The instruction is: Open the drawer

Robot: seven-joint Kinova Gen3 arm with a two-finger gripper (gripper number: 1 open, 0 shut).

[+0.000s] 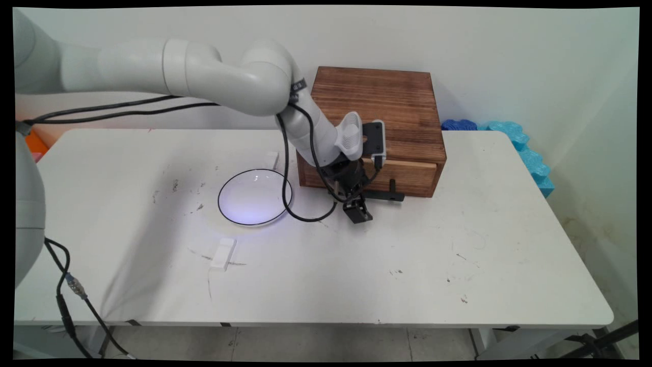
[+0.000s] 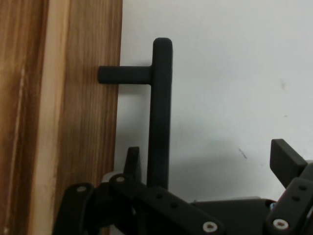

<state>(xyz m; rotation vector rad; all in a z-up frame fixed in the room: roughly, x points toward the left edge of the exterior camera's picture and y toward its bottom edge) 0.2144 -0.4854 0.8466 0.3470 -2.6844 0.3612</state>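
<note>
Fingers (image 2: 281, 164) spread wide, holding nothing, set either side of the black handle (image 2: 160, 112) of the drawer (image 1: 407, 176). In the hand view, handle bar running up between them: one finger tip just beside the bar on the box side, close against it, the other well apart on the open side, over bare worktop (image 1: 356, 265). Cannot tell whether the nearer finger touches the bar. Handle joined to the wooden drawer front by a short black post, bar standing off the wood.

In the main view, gripper (image 1: 359, 209) low at the near face of the wooden box (image 1: 377, 122), pointing down and slightly right, at the left end of the handle. Box at the far middle of the worktop, against the wall; drawer in its lower near face, apparently shut.

Left of the gripper, a clear round plate (image 1: 254, 197) with a dark rim, with a black cable (image 1: 305, 216) looping past its right edge. Nearer than the plate, a small white block (image 1: 223, 254). Blue foam pieces (image 1: 514, 137) at the far right, beyond the worktop's edge.
</note>
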